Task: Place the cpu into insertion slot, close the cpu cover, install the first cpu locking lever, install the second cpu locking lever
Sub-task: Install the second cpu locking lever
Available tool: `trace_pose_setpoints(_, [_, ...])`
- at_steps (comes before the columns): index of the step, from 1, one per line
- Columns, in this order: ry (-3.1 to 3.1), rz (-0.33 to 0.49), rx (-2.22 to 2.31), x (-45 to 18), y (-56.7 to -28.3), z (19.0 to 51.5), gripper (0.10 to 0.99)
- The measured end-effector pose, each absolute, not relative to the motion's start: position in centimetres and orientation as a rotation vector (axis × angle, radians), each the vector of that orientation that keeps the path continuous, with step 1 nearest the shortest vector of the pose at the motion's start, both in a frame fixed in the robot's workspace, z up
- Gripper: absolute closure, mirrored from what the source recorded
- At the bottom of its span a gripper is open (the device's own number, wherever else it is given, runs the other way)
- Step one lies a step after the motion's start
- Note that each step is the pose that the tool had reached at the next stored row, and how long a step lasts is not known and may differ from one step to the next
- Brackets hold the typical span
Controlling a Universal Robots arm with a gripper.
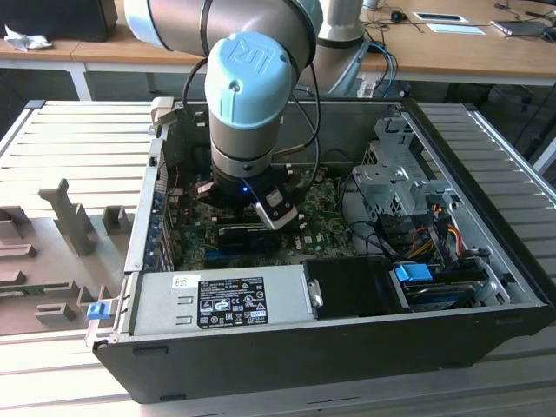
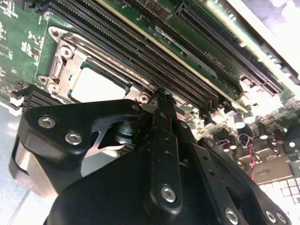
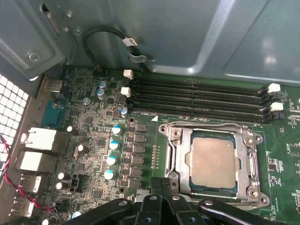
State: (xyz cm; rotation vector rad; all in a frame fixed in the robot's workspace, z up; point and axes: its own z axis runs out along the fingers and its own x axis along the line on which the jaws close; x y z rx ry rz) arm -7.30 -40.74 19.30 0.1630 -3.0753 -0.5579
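Green motherboard (image 3: 93, 140) seats square silvery cpu (image 3: 213, 161) (cover (image 3: 180, 157) down); black gripper (image 3: 161, 185) pinched closed.

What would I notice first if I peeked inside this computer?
Probably the big arm with its light blue cap, reaching down into the open black computer case in the exterior view. In the first wrist view, the shiny square cpu already sits in its slot, framed by the cpu cover, with the black end effector right at its edge.
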Motion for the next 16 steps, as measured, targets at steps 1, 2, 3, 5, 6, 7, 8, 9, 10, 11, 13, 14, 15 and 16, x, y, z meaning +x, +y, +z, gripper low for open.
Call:
trace_pose_setpoints(1, [-3.075,-0.561,0.163,-7.3,-40.7,19.3,0.98])
trace_pose_setpoints(2, [-3.074,-0.563,0.163,-7.3,-40.8,19.3,0.98])
trace_pose_setpoints(3, [-3.074,-0.565,0.163,-7.3,-40.8,19.3,0.98])
trace_pose_setpoints(5, [-3.074,-0.565,0.163,-7.3,-40.8,20.0,0.98])
trace_pose_setpoints(6, [-3.074,-0.565,0.163,-7.3,-40.8,20.3,0.98])
trace_pose_setpoints(7, [-3.074,-0.565,0.163,-7.3,-40.8,20.8,0.98])
trace_pose_setpoints(8, [-3.074,-0.564,0.163,-7.3,-40.8,21.0,0.98])
trace_pose_setpoints(9, [-3.074,-0.564,0.163,-7.3,-40.8,21.2,0.98])
trace_pose_setpoints(10, [-3.074,-0.564,0.163,-7.3,-40.8,21.6,0.98])
trace_pose_setpoints(11, [-3.074,-0.564,0.163,-7.3,-40.8,21.8,0.98])
trace_pose_setpoints(13, [-3.074,-0.564,0.163,-7.3,-40.7,22.1,0.98])
trace_pose_setpoints(14, [-3.074,-0.564,0.163,-7.3,-40.8,22.2,0.98])
trace_pose_setpoints(15, [-3.074,-0.564,0.163,-7.3,-40.8,22.3,0.98])
trace_pose_setpoints(16, [-3.074,-0.565,0.163,-7.3,-40.7,22.3,0.98])
